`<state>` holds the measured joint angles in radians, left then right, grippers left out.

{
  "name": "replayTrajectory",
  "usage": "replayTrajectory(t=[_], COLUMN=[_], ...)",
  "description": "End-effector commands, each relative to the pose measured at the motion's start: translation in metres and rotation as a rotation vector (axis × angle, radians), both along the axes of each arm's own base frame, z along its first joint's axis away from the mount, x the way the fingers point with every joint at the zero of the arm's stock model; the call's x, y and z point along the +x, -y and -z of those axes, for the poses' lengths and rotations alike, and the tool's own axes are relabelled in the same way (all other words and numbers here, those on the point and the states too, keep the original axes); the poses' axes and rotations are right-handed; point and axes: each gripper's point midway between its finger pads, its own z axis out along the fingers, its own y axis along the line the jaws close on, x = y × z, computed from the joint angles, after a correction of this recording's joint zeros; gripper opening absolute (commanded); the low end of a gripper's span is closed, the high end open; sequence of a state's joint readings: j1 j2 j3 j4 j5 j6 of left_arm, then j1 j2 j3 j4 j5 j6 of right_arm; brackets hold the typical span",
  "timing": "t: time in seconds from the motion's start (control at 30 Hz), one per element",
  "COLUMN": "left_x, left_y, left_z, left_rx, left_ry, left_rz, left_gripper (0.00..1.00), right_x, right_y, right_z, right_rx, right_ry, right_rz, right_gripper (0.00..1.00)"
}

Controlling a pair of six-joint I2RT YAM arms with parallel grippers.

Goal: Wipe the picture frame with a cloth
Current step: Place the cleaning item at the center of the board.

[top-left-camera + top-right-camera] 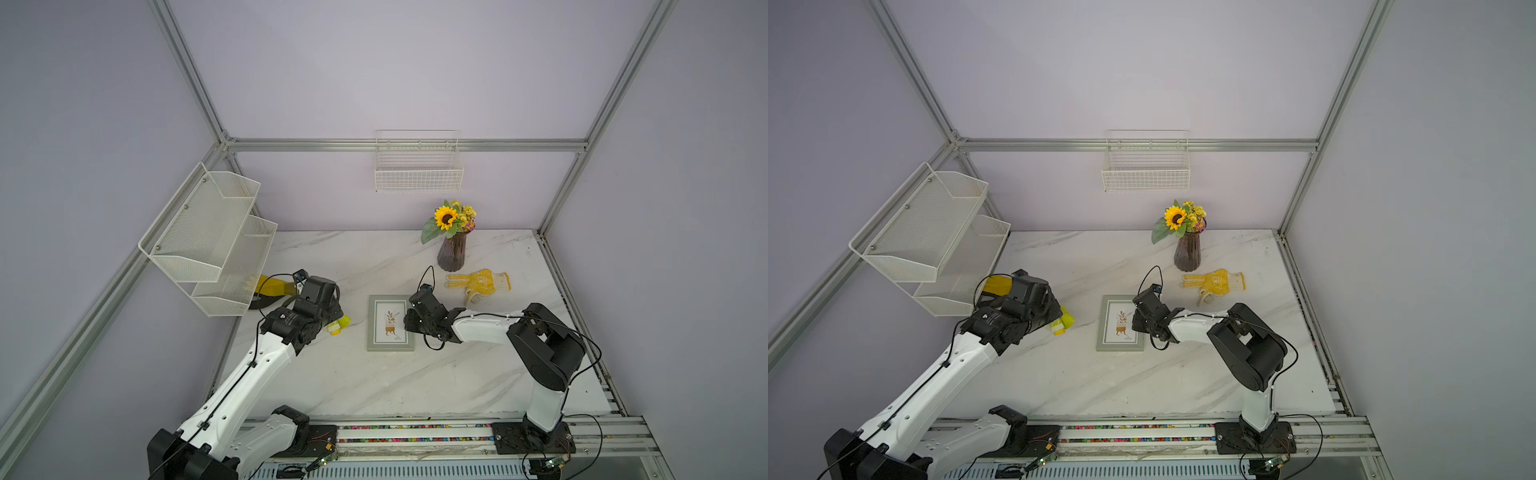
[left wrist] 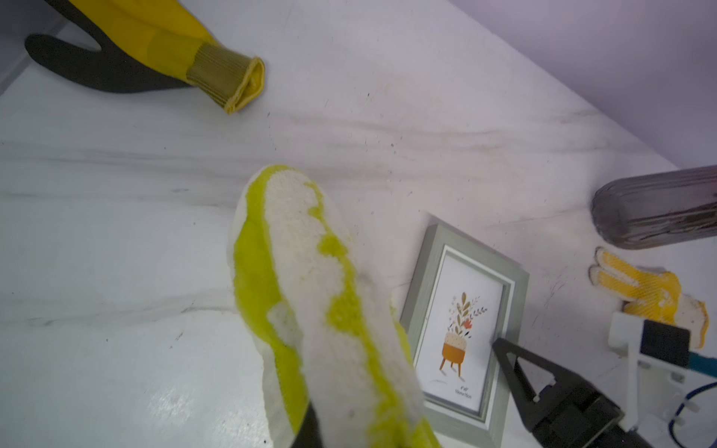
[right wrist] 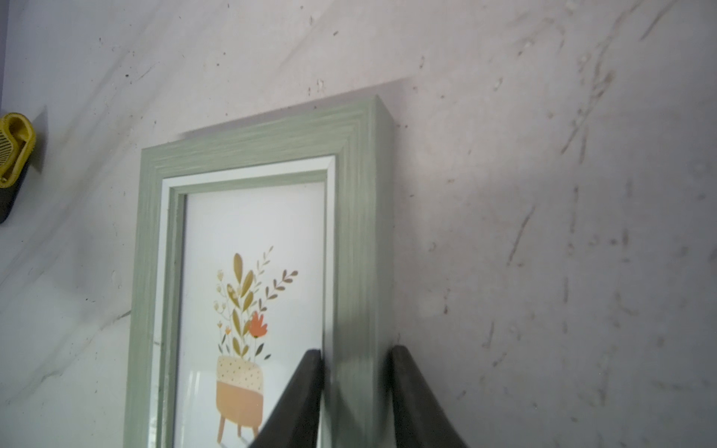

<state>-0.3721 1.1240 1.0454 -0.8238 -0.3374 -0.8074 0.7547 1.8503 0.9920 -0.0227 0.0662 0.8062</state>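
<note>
We hold the cloth (image 1: 340, 325) bunched in the left gripper (image 1: 330, 318), jaws closed tight on it. It sits left of the picture frame (image 1: 390, 323) and apart from it, so a wiping face hangs free, we judge. The frame lies flat mid-table (image 1: 374, 386). The right gripper (image 3: 355, 360) pinches its right rail, one finger on the glass side and one outside, likely to stop it sliding. We count one frame, one cloth, two grippers, one vase (image 1: 453, 251) and two gloves: a dotted glove (image 1: 478, 284) and a yellow-and-black glove (image 1: 272, 286).
</note>
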Motion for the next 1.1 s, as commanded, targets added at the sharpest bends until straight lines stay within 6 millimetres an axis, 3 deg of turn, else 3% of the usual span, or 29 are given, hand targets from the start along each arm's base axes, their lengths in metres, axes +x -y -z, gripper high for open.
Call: replayTrajectory(t=[0.0,0.1,0.2,0.33,0.6,0.7,0.83,0.93,1.07], left_x=[0.02,0.024,0.022,0.03,-0.016,-0.018,-0.002,0.009,0.019], left_y=[-0.027,-0.041,-0.052,-0.033,-0.03,-0.015,0.031,0.067,0.096], left_z=[-0.003,0.01,0.018,0.027,0.052,0.079,0.106,0.124,0.149], left_rx=[0.182,0.345,0.45,0.386,0.538,0.591,0.645,0.601,0.49], left_ry=[-0.099,-0.287,-0.368,-0.383,-0.694,-0.777,-0.775,-0.738,-0.711], left_rz=[-0.072,-0.119,-0.122,-0.011,0.1,0.175,0.298,0.382,0.398], left_gripper=[0.0,0.0,0.0,0.0,0.0,0.0,0.0,0.0,0.02], right_x=[-0.016,-0.012,-0.009,-0.01,-0.009,-0.009,-0.009,-0.009,-0.011], right_y=[0.02,0.026,0.031,0.032,0.029,0.028,0.03,0.032,0.032], right_z=[0.013,-0.001,-0.009,-0.011,-0.006,-0.008,-0.011,-0.012,-0.011], right_rx=[-0.105,-0.117,-0.128,-0.127,-0.122,-0.116,-0.113,-0.115,-0.109], right_ry=[-0.047,-0.009,0.016,0.019,0.009,0.012,0.019,0.021,0.02], right_rz=[0.005,0.025,0.038,0.037,0.031,0.032,0.04,0.044,0.045], right_gripper=[0.33,0.34,0.35,0.35,0.35,0.35,0.35,0.35,0.36])
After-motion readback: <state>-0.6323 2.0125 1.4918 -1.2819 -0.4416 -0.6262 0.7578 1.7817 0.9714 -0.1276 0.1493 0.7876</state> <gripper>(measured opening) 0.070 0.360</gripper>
